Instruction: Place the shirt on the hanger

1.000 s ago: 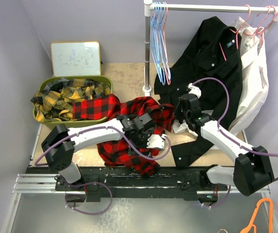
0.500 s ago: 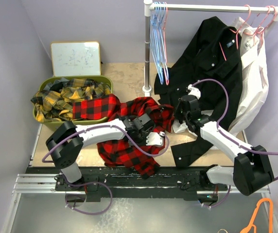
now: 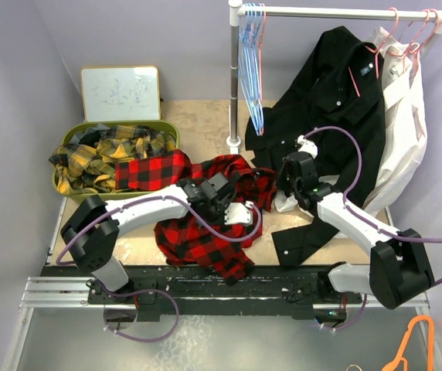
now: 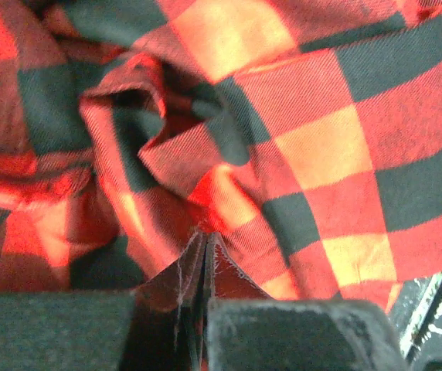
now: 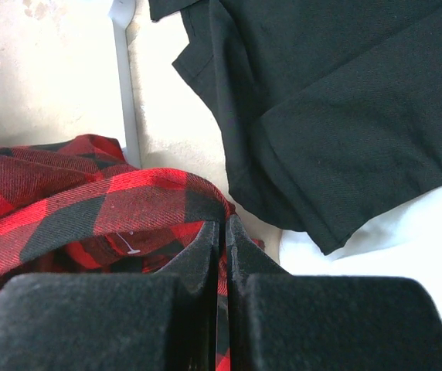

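The red-and-black check shirt (image 3: 198, 236) lies crumpled across the middle of the table, one sleeve reaching up to the basket. My left gripper (image 3: 209, 192) sits on its upper middle and is shut on a raised fold of the shirt (image 4: 321, 154), which is pinched between the tips of the gripper (image 4: 205, 241). My right gripper (image 3: 283, 179) is at the shirt's right edge (image 5: 90, 209), and the gripper (image 5: 222, 224) is shut with check cloth between its fingers. A pink wire hanger (image 3: 263, 66) hangs among the blue ones on the rail, away from both grippers.
A green basket (image 3: 70, 137) holds yellow plaid cloth at the left, below a whiteboard (image 3: 120, 93). The rack pole (image 3: 235, 77) stands behind the shirt. A black shirt (image 3: 337, 116) and a white one (image 3: 402, 131) hang at the right. An orange hanger (image 3: 414, 344) lies bottom right.
My left gripper has shut on a fold of the shirt and drawn slightly left and back, bunching the cloth. The right arm has barely moved.
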